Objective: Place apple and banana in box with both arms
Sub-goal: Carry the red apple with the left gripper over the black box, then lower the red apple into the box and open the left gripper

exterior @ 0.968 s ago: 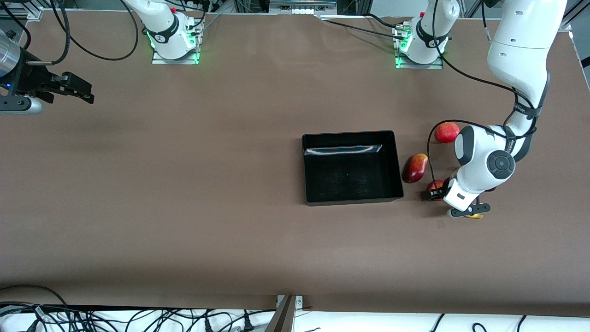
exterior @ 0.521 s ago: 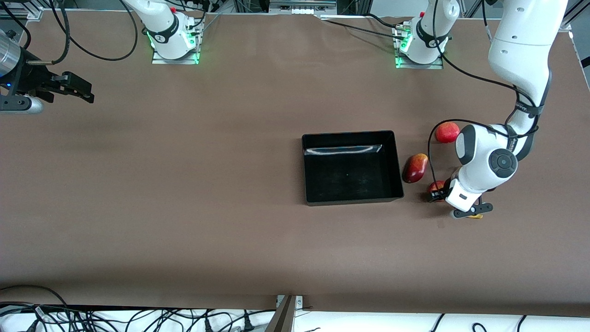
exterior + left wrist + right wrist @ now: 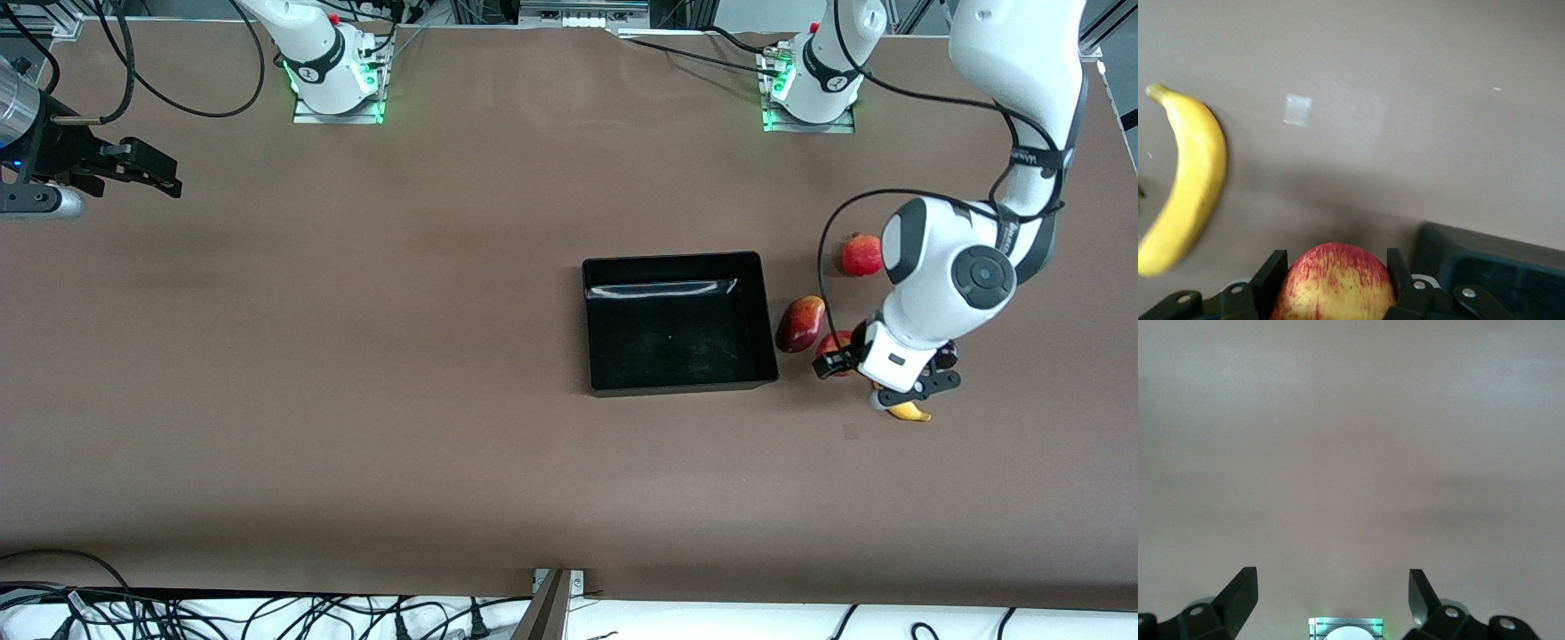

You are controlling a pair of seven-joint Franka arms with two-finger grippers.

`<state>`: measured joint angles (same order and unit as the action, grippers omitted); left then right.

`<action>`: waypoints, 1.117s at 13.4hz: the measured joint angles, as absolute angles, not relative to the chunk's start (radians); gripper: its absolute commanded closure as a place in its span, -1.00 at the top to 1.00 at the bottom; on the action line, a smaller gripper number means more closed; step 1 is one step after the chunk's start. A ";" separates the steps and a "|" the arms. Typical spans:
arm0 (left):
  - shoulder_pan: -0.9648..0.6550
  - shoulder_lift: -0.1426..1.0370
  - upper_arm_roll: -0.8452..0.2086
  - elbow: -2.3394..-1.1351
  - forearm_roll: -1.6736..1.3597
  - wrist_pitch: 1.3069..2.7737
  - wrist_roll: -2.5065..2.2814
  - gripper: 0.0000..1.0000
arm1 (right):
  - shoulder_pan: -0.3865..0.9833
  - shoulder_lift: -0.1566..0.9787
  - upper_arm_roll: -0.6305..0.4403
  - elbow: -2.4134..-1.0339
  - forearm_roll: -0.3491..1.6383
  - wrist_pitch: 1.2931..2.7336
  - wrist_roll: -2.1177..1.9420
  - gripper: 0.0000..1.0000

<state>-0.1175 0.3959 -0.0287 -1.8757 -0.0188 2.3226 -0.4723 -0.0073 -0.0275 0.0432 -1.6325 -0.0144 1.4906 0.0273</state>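
1. The box point(image 3: 677, 322) sits on the table point(image 3: 356, 400), nearer the left arm's end.
2. A long fruit point(image 3: 800, 324) lies just beside the box, toward the left arm's end.
3. A round fruit point(image 3: 861, 255) lies farther from the front camera than the long fruit.
4. The apple point(image 3: 1333, 283) is up in the air between the left gripper's point(image 3: 1335, 280) fingers, close to the box.
5. The banana point(image 3: 1186, 190) lies on the table, farther from the box than the apple.
6. The right gripper point(image 3: 142, 169) waits over the right arm's end, well apart from the box.
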 measured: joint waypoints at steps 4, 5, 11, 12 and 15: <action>-0.219 0.364 -0.056 -1.879 -0.017 2.275 -0.693 -1.00 | -0.007 -0.028 0.044 -1.632 -0.014 1.490 0.027 1.00; -0.240 0.363 -0.070 -1.880 -0.010 2.274 -0.745 -1.00 | -0.007 -0.028 0.046 -1.632 -0.014 1.490 0.027 1.00; -0.358 0.365 -0.108 -1.893 0.002 2.271 -1.011 -1.00 | -0.007 -0.028 0.051 -1.632 -0.014 1.490 0.027 1.00; -0.374 0.370 -0.114 -1.895 0.002 2.271 -1.051 -1.00 | -0.007 -0.028 0.051 -1.632 -0.014 1.490 0.027 1.00; -0.410 0.409 -0.148 -1.901 0.003 2.287 -1.173 -1.00 | -0.007 -0.028 0.051 -1.632 -0.014 1.490 0.027 1.00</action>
